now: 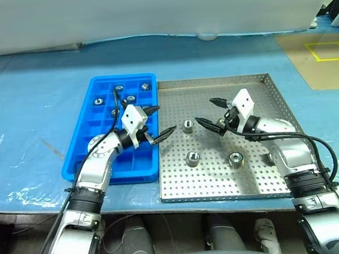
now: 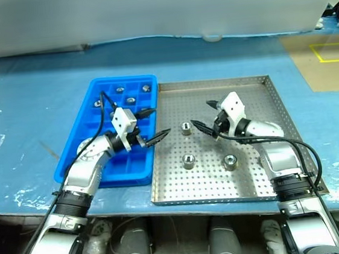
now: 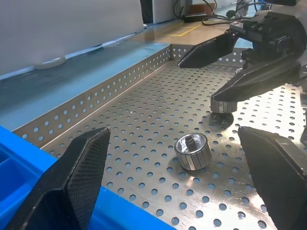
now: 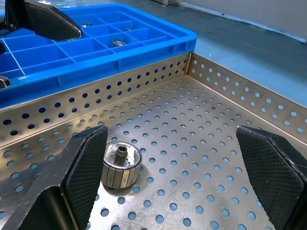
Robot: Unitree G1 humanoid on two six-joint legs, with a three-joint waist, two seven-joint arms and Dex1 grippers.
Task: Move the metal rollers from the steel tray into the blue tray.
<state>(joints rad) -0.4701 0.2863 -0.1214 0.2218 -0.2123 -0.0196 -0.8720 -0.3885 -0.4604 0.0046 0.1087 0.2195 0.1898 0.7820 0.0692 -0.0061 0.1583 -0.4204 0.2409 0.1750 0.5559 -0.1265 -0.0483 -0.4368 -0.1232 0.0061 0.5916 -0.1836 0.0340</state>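
You see at least four small silvery metal rollers (image 1: 189,125) standing upright on the perforated floor of the square steel tray (image 1: 266,177); several more sit in far compartments of the adjoining blue gridded plastic tray (image 1: 83,142).

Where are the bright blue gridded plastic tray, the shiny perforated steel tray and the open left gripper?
Bright blue gridded plastic tray (image 1: 80,150), left eye view, outer left wall.
Shiny perforated steel tray (image 1: 212,183), left eye view, bare floor.
Left gripper (image 1: 158,121), left eye view, between fingertips.
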